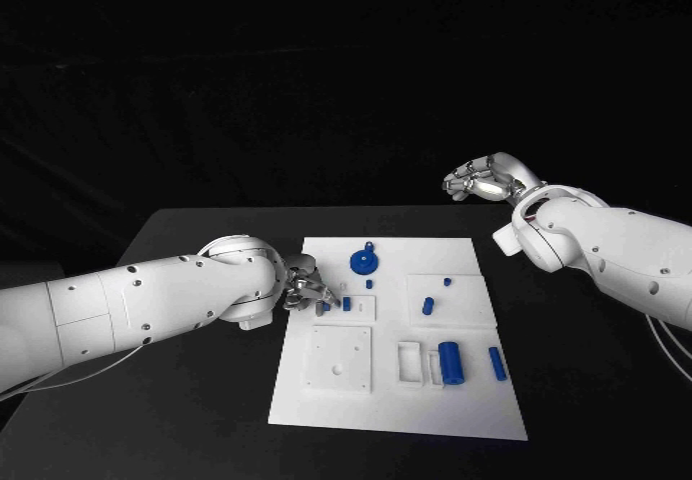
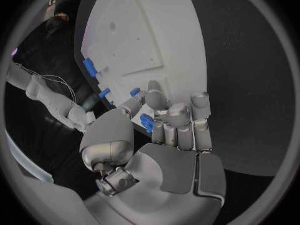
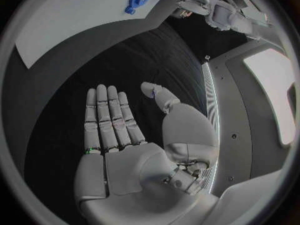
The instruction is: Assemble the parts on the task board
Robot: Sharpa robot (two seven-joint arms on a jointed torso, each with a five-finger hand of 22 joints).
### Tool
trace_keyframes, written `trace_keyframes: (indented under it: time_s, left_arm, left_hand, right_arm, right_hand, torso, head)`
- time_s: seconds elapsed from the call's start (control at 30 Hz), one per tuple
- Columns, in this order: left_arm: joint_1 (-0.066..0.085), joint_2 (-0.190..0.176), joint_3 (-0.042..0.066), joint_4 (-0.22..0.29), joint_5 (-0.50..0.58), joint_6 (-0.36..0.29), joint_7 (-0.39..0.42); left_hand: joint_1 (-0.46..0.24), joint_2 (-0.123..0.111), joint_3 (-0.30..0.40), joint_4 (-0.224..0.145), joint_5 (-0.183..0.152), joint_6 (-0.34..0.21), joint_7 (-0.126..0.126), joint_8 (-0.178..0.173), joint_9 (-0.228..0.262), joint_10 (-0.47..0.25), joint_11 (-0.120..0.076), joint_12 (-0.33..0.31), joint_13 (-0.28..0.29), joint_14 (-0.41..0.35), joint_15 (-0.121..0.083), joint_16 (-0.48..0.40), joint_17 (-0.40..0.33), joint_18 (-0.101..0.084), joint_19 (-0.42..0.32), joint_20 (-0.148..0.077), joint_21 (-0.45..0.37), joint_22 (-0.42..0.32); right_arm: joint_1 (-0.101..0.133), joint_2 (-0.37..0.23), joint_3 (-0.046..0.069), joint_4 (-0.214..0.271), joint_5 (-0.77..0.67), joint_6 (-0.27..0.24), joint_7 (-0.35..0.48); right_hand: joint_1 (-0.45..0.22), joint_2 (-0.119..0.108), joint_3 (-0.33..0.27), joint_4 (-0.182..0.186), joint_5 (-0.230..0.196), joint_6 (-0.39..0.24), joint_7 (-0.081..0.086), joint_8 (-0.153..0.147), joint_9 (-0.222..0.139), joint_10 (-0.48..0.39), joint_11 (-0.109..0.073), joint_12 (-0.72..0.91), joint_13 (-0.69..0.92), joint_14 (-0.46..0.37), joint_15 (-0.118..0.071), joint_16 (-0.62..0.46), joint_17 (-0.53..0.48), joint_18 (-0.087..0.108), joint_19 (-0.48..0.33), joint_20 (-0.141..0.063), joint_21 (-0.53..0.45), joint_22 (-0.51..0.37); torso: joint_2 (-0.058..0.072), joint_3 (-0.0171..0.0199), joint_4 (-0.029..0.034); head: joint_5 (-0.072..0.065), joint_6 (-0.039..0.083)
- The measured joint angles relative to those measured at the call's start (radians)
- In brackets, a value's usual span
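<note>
Your left hand sat at the task board's left edge, apparently pinching a small blue part between thumb and fingers. Your right hand hovered flat, fingers straight, empty, beyond the board's far right corner.

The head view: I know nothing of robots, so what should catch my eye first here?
The white task board in the middle of the black table, dotted with small blue parts such as a round blue disc near its far edge. The left robot hand works at the board's left edge; the right robot hand hangs apart beyond the table's far right corner.
</note>
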Motion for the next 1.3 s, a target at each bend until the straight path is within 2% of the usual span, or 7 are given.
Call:
trace_keyframes:
  time_s: [0.47, 0.67, 0.73, 0.8, 0.87, 1.07, 1.3]
  left_arm:
    - [0.0, 0.0, 0.0, 0.0, 0.001, 0.0, -0.002]
    - [-0.001, -0.001, 0.002, -0.006, 0.002, -0.013, -0.002]
    - [-0.002, -0.001, 0.004, -0.009, 0.002, -0.028, -0.002]
    - [-0.002, -0.001, 0.006, -0.01, 0.004, -0.042, -0.001]
    - [-0.001, -0.003, 0.009, -0.007, 0.011, -0.059, 0.002]
    - [-0.001, -0.007, 0.021, -0.007, 0.028, -0.104, 0.006]
    - [-0.002, -0.012, 0.032, -0.006, 0.06, -0.138, 0.02]
  left_hand:
    - [0.004, -0.054, 0.019, 0.044, 0.0, -0.008, 0.0, 0.006, 0.002, 0.004, 0.004, 0.0, -0.005, 0.0, 0.0, 0.0, -0.002, 0.0, 0.0, 0.0, 0.0, 0.0]
    - [0.008, -0.096, 0.032, 0.083, 0.0, -0.01, 0.0, 0.007, 0.003, 0.004, 0.004, -0.002, -0.009, 0.0, 0.0, -0.005, -0.004, 0.0, 0.002, 0.001, 0.0, 0.0]
    - [0.017, -0.118, 0.043, 0.107, 0.0, -0.028, 0.003, 0.007, 0.002, 0.004, 0.004, -0.009, -0.013, 0.0, 0.0, -0.012, -0.009, 0.0, 0.007, -0.002, 0.0, -0.002]
    - [0.028, -0.158, 0.053, 0.12, 0.0, -0.077, 0.01, -0.017, -0.008, -0.004, 0.018, -0.023, -0.019, -0.005, 0.006, -0.028, -0.016, 0.0, 0.009, -0.002, -0.001, -0.002]
    - [0.041, -0.171, 0.055, 0.122, 0.0, -0.114, 0.025, -0.03, -0.01, -0.011, 0.024, -0.032, -0.025, -0.013, 0.013, -0.041, -0.023, 0.0, 0.009, -0.002, -0.004, -0.002]
    - [0.057, -0.186, 0.047, 0.114, -0.006, -0.206, 0.056, -0.078, -0.031, -0.041, 0.049, -0.06, -0.037, -0.033, 0.032, -0.067, -0.036, 0.0, 0.006, -0.004, -0.01, -0.004]
    - [0.063, -0.192, 0.033, 0.1, -0.006, -0.264, 0.073, -0.097, -0.041, -0.073, 0.07, -0.081, -0.045, -0.052, 0.049, -0.091, -0.049, 0.0, -0.022, 0.007, -0.028, -0.01]
  right_arm:
    - [0.0, -0.001, 0.0, 0.0, 0.0, 0.0, 0.0]
    - [0.0, -0.001, 0.0, 0.001, 0.0, 0.0, 0.0]
    - [0.0, -0.001, 0.0, 0.001, 0.0, 0.0, 0.0]
    - [0.0, -0.001, 0.0, 0.001, 0.0, 0.0, 0.0]
    - [-0.001, -0.001, 0.0, 0.001, 0.0, 0.0, 0.0]
    - [-0.002, -0.001, 0.0, 0.001, 0.0, 0.0, 0.0]
    - [-0.002, -0.001, 0.0, 0.001, 0.0, 0.0, 0.0]
  right_hand:
    - [0.0, 0.0, 0.0, 0.0, 0.004, 0.0, 0.0, 0.0, 0.0, 0.0, 0.0, 0.0, 0.0, 0.0, 0.0, 0.0, 0.0, 0.0, 0.0, 0.0, 0.0, 0.0]
    - [0.0, 0.0, 0.0, 0.0, 0.004, 0.0, 0.0, 0.0, 0.0, 0.0, 0.0, 0.0, 0.0, -0.002, 0.002, 0.0, -0.001, 0.0, 0.0, 0.0, 0.0, 0.0]
    - [0.0, 0.0, 0.0, 0.0, 0.004, 0.0, 0.0, 0.0, 0.0, 0.0, 0.0, 0.0, 0.0, -0.002, 0.002, 0.0, -0.001, 0.0, 0.0, 0.0, 0.0, 0.0]
    - [0.0, 0.0, 0.0, 0.0, 0.004, 0.0, 0.0, 0.0, 0.0, 0.0, 0.0, 0.0, 0.0, -0.002, 0.002, 0.0, -0.001, 0.0, 0.0, 0.0, 0.0, 0.0]
    - [0.0, 0.0, 0.0, 0.0, 0.004, 0.0, 0.0, 0.0, 0.0, 0.0, 0.0, 0.0, 0.0, -0.002, 0.002, 0.0, -0.001, 0.0, 0.0, 0.0, 0.0, 0.0]
    - [0.0, 0.0, 0.0, 0.0, 0.004, 0.0, 0.0, 0.0, 0.0, 0.0, 0.0, 0.0, 0.0, -0.002, 0.002, 0.0, -0.001, 0.0, 0.0, 0.0, 0.0, 0.0]
    - [0.0, 0.0, 0.0, 0.0, 0.004, 0.0, 0.0, 0.0, 0.0, 0.0, 0.0, 0.0, 0.0, -0.002, 0.002, 0.0, -0.001, 0.0, 0.0, 0.0, 0.0, 0.0]
  torso:
    - [0.0, -0.0007, 0.0001]
    - [0.0, -0.0007, 0.0003]
    - [0.0, -0.0008, 0.0001]
    - [0.001, -0.0012, -0.0002]
    - [0.001, -0.0012, -0.0003]
    - [0.001, -0.0012, -0.0006]
    - [0.0, -0.0007, -0.0003]
  head:
    - [-0.001, -0.001]
    - [-0.002, 0.0]
    - [-0.003, 0.001]
    - [-0.004, 0.002]
    - [-0.004, 0.003]
    - [-0.007, 0.005]
    - [-0.008, 0.008]
